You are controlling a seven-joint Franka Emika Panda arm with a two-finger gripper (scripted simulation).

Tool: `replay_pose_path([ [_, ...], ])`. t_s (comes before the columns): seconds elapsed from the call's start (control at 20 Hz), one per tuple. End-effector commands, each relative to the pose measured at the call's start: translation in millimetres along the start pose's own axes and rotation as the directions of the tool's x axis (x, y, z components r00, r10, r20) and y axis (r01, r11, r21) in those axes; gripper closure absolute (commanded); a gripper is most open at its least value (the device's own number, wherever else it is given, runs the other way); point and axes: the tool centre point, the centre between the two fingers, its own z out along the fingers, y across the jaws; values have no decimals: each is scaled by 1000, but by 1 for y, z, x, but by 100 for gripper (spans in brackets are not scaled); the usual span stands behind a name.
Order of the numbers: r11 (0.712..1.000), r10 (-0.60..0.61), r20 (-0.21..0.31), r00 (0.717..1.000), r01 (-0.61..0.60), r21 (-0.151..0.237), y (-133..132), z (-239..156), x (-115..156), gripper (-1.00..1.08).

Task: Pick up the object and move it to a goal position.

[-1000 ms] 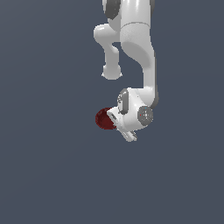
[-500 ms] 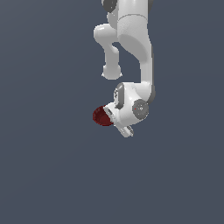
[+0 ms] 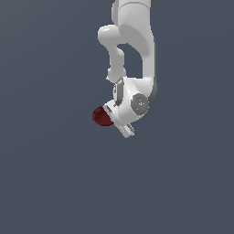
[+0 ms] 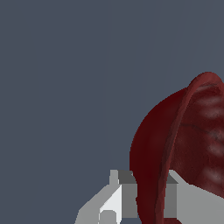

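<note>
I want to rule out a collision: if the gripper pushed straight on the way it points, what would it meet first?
Only the red bowl whose rim is already between the gripper's fingers. Beyond it both views show plain grey background, though depth is unclear.

Ground point(image 3: 45, 183): one flat plane of dull slate blue-grey. In the exterior view it reaches all four borders in a single matte, even tone, only faintly lighter in places. Wrist view: the same blue-grey plane point(image 4: 52, 65) fills everything behind the red bowl point(image 4: 153, 144). Exterior view: red bowl point(image 3: 101, 116) sits against the plane near mid-frame. Cannot tell whether it touches the ground or hangs clear of it.
</note>
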Motion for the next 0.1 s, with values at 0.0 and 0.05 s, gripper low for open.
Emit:
replay_pose_path([
  [0.0,1000,0,-1,1000,0,1,4,-1,0,108],
  [0.05,1000,0,-1,1000,0,1,4,-1,1,108],
])
